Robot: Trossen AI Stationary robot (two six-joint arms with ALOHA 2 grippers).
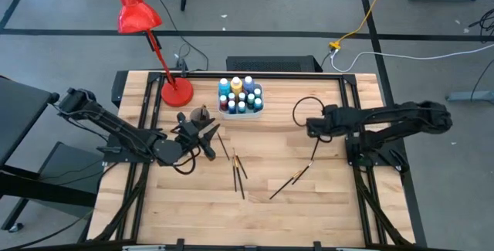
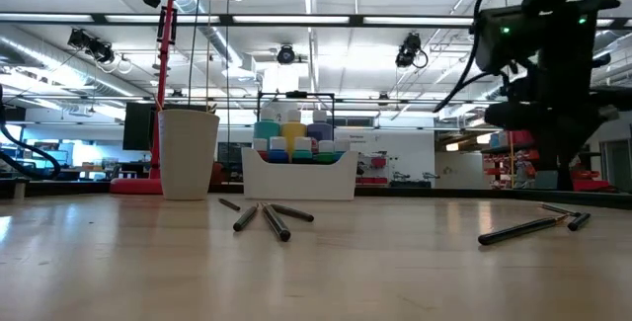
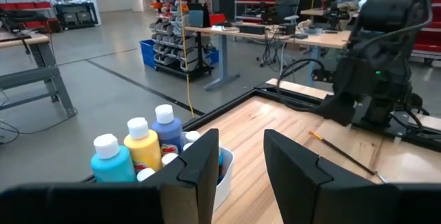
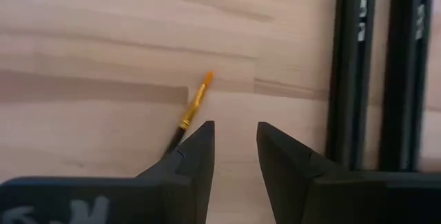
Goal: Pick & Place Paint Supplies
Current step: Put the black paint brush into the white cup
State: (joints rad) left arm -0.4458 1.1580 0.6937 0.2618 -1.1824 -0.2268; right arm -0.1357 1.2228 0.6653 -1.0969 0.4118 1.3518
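Observation:
Blue, teal and yellow paint bottles (image 1: 240, 96) with white tops stand in a white tray (image 3: 222, 176) at the table's far middle. Several thin paintbrushes lie flat on the wood: one group (image 1: 238, 170) in the middle and three more (image 1: 292, 180) to the right. My left gripper (image 3: 241, 141) hangs level and open just left of the tray, above the table, with nothing between its fingers. My right gripper (image 4: 234, 131) stands open, pointing steeply down over the right part of the table, above the table right of a brush's orange tip (image 4: 198, 103).
A red desk lamp (image 1: 176, 90) stands at the far left. A white cup (image 2: 188, 153) stands between the lamp and the tray, close to my left gripper. Black frame rails (image 4: 351, 65) run along the table's right edge.

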